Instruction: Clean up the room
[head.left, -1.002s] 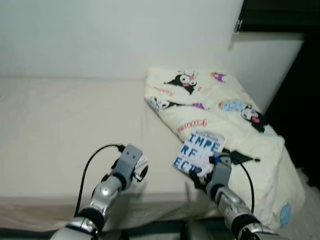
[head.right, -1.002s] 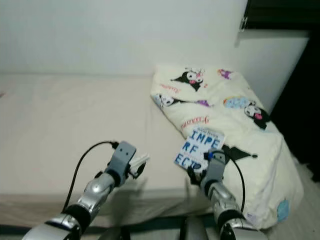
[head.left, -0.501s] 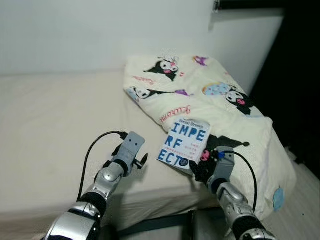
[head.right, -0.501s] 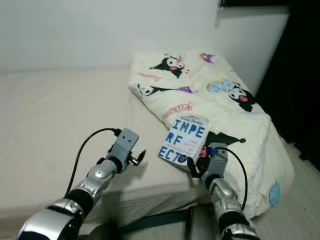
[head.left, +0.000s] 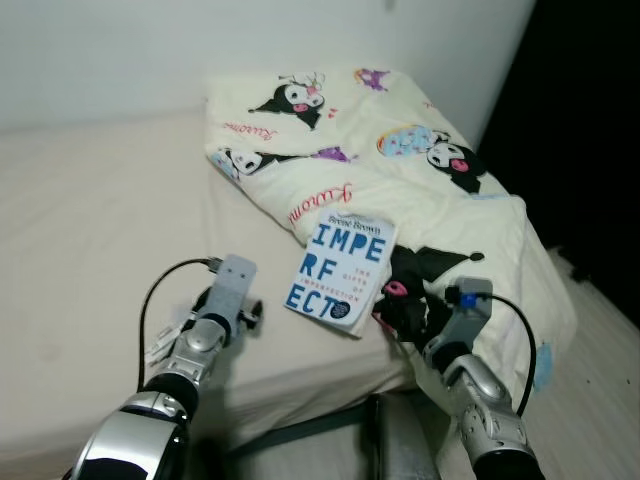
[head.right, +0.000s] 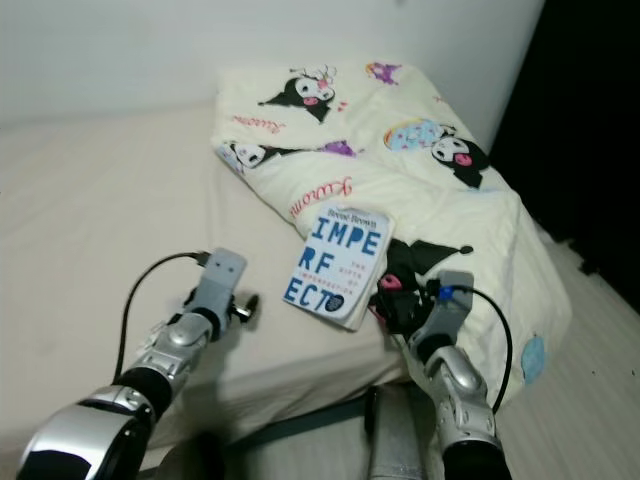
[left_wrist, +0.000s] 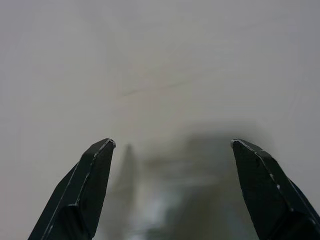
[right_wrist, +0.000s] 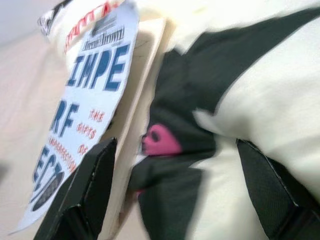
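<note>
Bedding is taking up most of the scene: a beige mattress (head.left: 90, 210) is lying against a white wall (head.left: 150, 50), and a cream, cartoon-printed folded blanket (head.left: 400, 170) is resting on its right end, draping over the edge toward the floor. Leaning with its upper part on the blanket's edge and its lower part on the mattress, a white paperback book with large blue cover letters (head.left: 340, 274) is sitting face up, tilted slightly. The right gripper (head.left: 400, 312) is hovering just beside the book's lower right corner, close to a black and pink cartoon figure (right_wrist: 172, 135) printed on the blanket; in the right wrist view its two black fingers (right_wrist: 85, 190) are standing wide apart, with the book's page edge and the pink-faced figure showing between them, and they are clasping nothing. The left gripper (head.left: 250, 315) is reaching out low over the bare mattress, left of the book and apart from it; in the left wrist view its fingers (left_wrist: 80, 195) are spread wide over plain beige sheet, holding nothing. A black cable (head.left: 165, 285) is looping up from the left wrist.
</note>
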